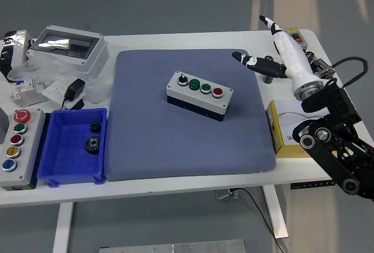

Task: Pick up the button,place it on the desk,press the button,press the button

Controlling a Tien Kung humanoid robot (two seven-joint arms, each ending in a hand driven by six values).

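A grey button box with a black knob, two green buttons and a red button lies on the blue mat near its middle. My right hand hovers above the mat's far right corner, to the right of the box and apart from it. Its white fingers are spread and hold nothing. My left arm is out of view.
A larger button box with coloured buttons sits at the left front. Beside it is a blue bin holding two black gears. A grey enclosure, bags and an adapter crowd the far left. A yellow box lies right of the mat.
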